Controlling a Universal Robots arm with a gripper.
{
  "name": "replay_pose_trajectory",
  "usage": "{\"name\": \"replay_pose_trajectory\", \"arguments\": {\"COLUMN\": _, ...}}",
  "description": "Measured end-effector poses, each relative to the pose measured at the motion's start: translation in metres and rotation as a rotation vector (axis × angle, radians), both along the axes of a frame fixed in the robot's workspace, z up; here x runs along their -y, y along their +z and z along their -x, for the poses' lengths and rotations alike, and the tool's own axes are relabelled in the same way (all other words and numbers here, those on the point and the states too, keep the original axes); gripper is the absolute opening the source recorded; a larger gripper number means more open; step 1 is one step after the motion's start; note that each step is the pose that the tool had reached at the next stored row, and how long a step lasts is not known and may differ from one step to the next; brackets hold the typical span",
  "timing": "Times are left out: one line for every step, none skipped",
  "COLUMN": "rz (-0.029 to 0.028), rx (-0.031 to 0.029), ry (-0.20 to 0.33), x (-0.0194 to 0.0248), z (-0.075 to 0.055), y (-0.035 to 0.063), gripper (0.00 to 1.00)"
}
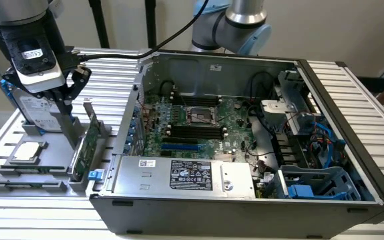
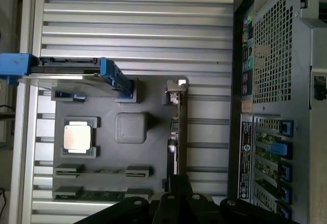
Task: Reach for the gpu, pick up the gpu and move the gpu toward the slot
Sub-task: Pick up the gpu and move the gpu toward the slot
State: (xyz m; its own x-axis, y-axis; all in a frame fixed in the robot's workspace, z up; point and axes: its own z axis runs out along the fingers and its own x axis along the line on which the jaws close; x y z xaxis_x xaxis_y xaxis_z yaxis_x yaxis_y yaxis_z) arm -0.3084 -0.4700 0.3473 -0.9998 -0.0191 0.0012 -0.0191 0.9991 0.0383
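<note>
Item: graphics card [image 1: 87, 142], green, with a silver bracket at one end. It stood on edge in a slot of the grey holder [image 1: 18, 187], along the holder's side nearest the computer case [image 1: 245, 215]; in the wrist view the card [image 2: 177, 132] appeared edge-on.

Item: gripper [image 1: 75, 130], hung over the holder, low at the card's bracket end. Jaws were closed together and held nothing; the fingers reached down just beside the card, on the exterior view's left of it.

Item: hard drive [image 1: 37, 115] with blue rails, upright at the holder's far end, behind the gripper.

Item: square silver chip [image 1: 28, 152], flat in its own pocket of the holder.

Item: case, lid off, motherboard [image 1: 192, 125] exposed.

Item: slatted metal table [image 1: 372, 100], under everything listed.
</note>
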Motion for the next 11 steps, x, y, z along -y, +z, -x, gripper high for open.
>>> {"name": "replay_pose_trajectory", "arguments": {"rz": 0.0, "rx": 0.0, "ry": 0.0, "x": 0.0, "z": 0.0, "y": 0.0, "gripper": 0.12}}
{"name": "replay_pose_trajectory", "arguments": {"rz": -0.0001, "rx": 0.0, "ry": 0.0, "x": 0.0, "z": 0.0, "y": 0.0, "gripper": 0.18}}
{"name": "replay_pose_trajectory", "arguments": {"rz": 0.0, "rx": 0.0, "ry": 0.0, "x": 0.0, "z": 0.0, "y": 0.0, "gripper": 0.18}}
{"name": "replay_pose_trajectory", "arguments": {"rz": 0.0, "rx": 0.0, "ry": 0.0, "x": 0.0, "z": 0.0, "y": 0.0, "gripper": 0.24}}
{"name": "replay_pose_trajectory", "arguments": {"rz": 0.0, "rx": 0.0, "ry": 0.0, "x": 0.0, "z": 0.0, "y": 0.0, "gripper": 0.3}}
{"name": "replay_pose_trajectory", "arguments": {"rz": 0.0, "rx": 0.0, "ry": 0.0, "x": 0.0, "z": 0.0, "y": 0.0, "gripper": 0.36}}
{"name": "replay_pose_trajectory", "arguments": {"rz": 0.0, "rx": 0.0, "ry": 0.0, "x": 0.0, "z": 0.0, "y": 0.0, "gripper": 0.36}}
{"name": "replay_pose_trajectory", "arguments": {"rz": 0.0, "rx": 0.0, "ry": 0.0, "x": 0.0, "z": 0.0, "y": 0.0, "gripper": 0.42}}
{"name": "replay_pose_trajectory", "arguments": {"rz": 0.0, "rx": 0.0, "ry": 0.0, "x": 0.0, "z": 0.0002, "y": -0.0011, "gripper": 0.42}}
{"name": "replay_pose_trajectory", "arguments": {"rz": -0.0001, "rx": 0.0001, "ry": 0.0, "x": 0.0, "z": 0.0006, "y": -0.0029, "gripper": 0.48}}
{"name": "replay_pose_trajectory", "arguments": {"rz": 0.0001, "rx": 0.0, "ry": 0.0, "x": 0.0, "z": 0.0014, "y": -0.0047, "gripper": 0.48}}
